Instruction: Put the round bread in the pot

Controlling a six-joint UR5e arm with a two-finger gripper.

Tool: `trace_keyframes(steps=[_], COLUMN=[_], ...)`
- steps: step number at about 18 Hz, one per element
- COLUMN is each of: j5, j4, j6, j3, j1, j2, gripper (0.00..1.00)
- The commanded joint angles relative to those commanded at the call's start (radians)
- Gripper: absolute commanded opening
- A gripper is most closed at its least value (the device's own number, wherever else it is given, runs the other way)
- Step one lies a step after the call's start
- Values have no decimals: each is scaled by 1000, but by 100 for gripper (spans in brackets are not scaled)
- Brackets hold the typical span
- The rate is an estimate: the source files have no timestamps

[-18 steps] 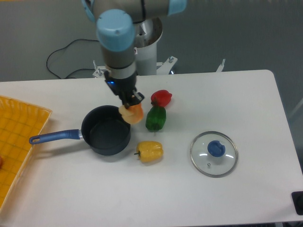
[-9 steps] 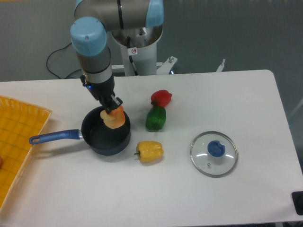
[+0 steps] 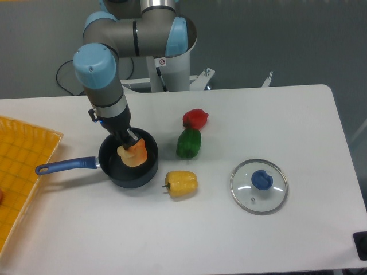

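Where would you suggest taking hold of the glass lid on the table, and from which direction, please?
Grip the blue knob at the centre of the glass lid, coming straight down from above. The lid lies flat on the table, so its thin rim offers little purchase, while the raised knob probably fits between two fingers. Nothing crowds it.

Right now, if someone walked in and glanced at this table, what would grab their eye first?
Probably the end effector holding the bread over the pot at left of centre, the bun tilted within the rim. Next, the three peppers just to the pot's right: red, green and yellow. Then the glass lid lying alone at right, and a yellow tray at the left edge.
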Motion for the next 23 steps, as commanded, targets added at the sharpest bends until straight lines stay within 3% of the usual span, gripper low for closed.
trace_keyframes(steps=[6, 23], j5=[14, 18], j4=[5, 5], j6=[2, 8], j3=[2, 6], j1=[-15, -11], j2=[-17, -15], gripper=[57, 61])
